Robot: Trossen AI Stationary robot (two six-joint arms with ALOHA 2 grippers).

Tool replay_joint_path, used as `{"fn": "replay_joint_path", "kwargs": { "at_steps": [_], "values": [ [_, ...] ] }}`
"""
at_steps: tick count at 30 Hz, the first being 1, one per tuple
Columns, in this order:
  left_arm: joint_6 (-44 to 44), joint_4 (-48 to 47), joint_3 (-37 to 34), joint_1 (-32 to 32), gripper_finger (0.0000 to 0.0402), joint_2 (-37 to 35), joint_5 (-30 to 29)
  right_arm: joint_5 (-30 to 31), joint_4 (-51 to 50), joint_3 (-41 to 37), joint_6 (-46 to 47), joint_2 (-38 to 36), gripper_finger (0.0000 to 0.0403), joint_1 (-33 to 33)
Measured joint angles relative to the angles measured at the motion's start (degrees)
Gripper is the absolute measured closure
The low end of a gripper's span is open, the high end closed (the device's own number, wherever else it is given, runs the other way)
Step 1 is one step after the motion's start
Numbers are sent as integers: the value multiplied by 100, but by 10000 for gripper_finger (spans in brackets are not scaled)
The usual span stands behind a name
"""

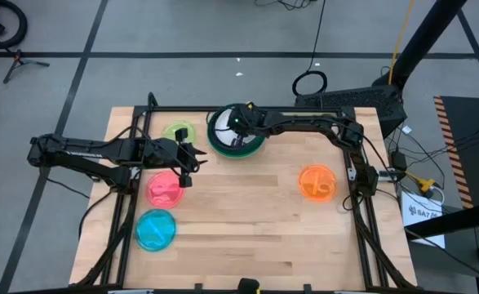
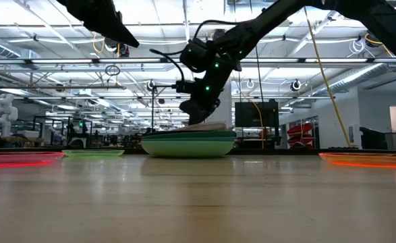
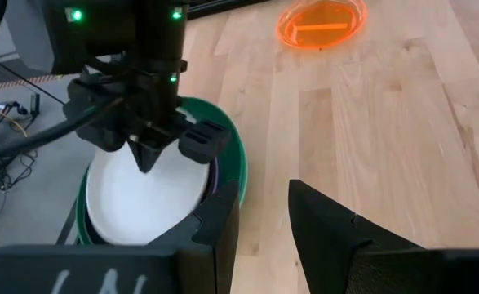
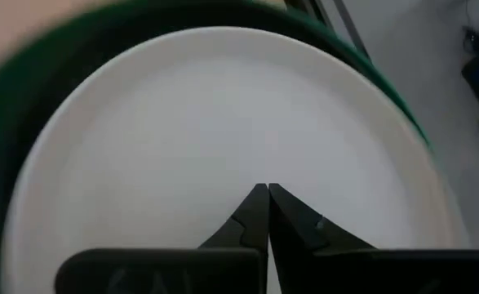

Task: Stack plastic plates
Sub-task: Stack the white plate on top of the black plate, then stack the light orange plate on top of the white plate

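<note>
Right gripper (image 4: 267, 189): fingers pressed together, holding nothing, tips poised over the white plate (image 4: 223, 139). White plate: lies flat, topmost in the stack of larger green plates (image 1: 237, 145) at the table's (image 1: 247, 237) far middle. Left gripper (image 3: 263, 214): jaws part-way apart, empty, above the table between the yellow-green plate (image 1: 179, 131) and pink plate (image 1: 166, 188). Loose plates, each flat and single: pink and blue plate (image 1: 156, 229) on the left, yellow-green at far left, orange plate (image 1: 317, 182) on the right. Round items; no long axis. Low view alone shows the stack's layered rims in profile; left wrist view alone shows a purple edge under the white plate.
</note>
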Motion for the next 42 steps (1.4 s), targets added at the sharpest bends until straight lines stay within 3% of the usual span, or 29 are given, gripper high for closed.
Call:
{"fn": "replay_joint_path", "kwargs": {
  "at_steps": [6, 14, 18, 26, 34, 42],
  "values": [
    [-8, -31, 0, -1, 286, 0, 0, 9, 31, -4, -12, -65, 403, 165],
    [-295, -259, 0, 1, 286, -1, -1, 7, -1140, -220, 115, -549, 403, 632],
    [-551, -323, 0, 9, 286, -2, -49, 39, -992, -1056, 224, -1267, 403, 835],
    [-1020, -374, 0, 53, 286, -2, -111, 7, 442, -3125, 515, -2886, 403, 1261],
    [-1272, -368, 0, 53, 286, 0, -111, -46, 22, -3876, 1905, -3801, 403, 1516],
    [-1179, -343, 0, 53, 286, 0, -114, -894, -957, -3893, 3409, -4000, 396, 1874]
  ]
}}
